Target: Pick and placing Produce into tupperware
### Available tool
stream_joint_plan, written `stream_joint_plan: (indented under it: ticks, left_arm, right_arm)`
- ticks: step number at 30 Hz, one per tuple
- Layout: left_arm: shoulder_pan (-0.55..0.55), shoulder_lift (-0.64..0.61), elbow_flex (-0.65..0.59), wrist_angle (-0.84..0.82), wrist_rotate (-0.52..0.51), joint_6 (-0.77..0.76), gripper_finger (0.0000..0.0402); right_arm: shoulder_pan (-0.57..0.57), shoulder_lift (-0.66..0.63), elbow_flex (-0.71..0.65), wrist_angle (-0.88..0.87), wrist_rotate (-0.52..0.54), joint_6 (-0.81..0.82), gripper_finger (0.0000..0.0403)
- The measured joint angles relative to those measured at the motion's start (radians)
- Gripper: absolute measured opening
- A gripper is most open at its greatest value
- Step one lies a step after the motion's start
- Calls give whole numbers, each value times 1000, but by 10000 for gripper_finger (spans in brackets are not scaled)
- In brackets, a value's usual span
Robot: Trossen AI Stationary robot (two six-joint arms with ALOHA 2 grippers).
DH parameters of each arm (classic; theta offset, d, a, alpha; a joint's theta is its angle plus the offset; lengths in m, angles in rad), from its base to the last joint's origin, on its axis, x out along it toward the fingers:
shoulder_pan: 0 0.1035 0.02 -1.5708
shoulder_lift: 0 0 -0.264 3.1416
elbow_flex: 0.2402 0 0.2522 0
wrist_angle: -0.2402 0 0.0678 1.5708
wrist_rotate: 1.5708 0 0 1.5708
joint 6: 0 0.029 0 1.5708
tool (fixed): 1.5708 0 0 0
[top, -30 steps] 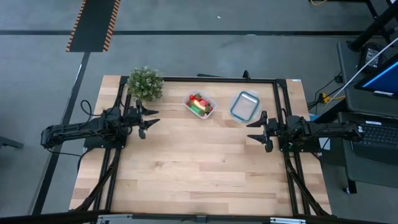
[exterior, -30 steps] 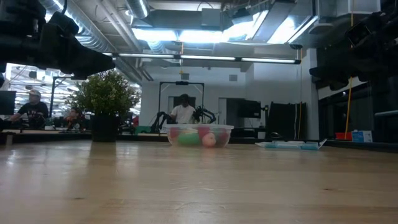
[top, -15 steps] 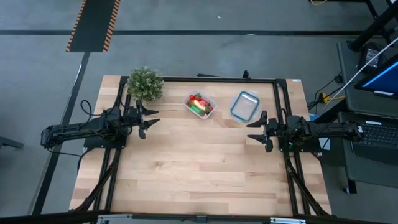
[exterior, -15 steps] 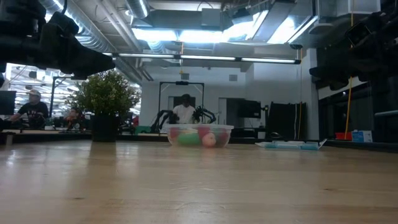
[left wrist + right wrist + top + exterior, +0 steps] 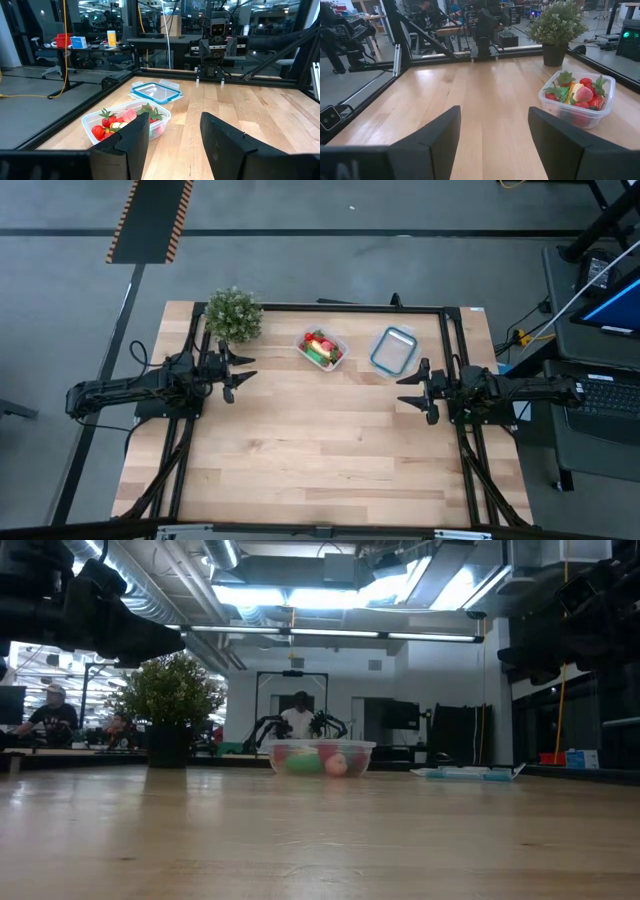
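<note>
The clear square tupperware (image 5: 322,349) stands on the table toward its far edge, also in the low view (image 5: 318,757), the left wrist view (image 5: 125,122) and the right wrist view (image 5: 577,99). The produce (image 5: 575,93) lies inside it: red pieces, strawberries, a green piece and something yellow. My left gripper (image 5: 238,374) hovers open above the table's left side, left of the tupperware. My right gripper (image 5: 410,391) hovers open at the right side, nearer than the blue-rimmed piece.
A bushy potted plant (image 5: 233,314) stands at the far left corner. A clear blue-rimmed rounded piece (image 5: 393,349) lies flat to the right of the tupperware. Black frame rails (image 5: 184,442) run along the table's sides. Bare wood stretches between the arms and toward the near edge. People are in the room beyond.
</note>
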Motion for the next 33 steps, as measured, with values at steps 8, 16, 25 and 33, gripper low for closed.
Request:
stream_joint_plan:
  ticks: [8, 16, 25, 33]
  left_arm:
    - [0, 0, 0, 0, 0, 0, 175]
    - [0, 0, 0, 0, 0, 0, 169]
    - [0, 0, 0, 0, 0, 0, 175]
    - [0, 0, 0, 0, 0, 0, 169]
  right_arm:
    - [0, 0, 0, 0, 0, -5, 234]
    - [0, 0, 0, 0, 0, 0, 234]
    - [0, 0, 0, 0, 0, -4, 234]
    - [0, 0, 0, 0, 0, 0, 234]
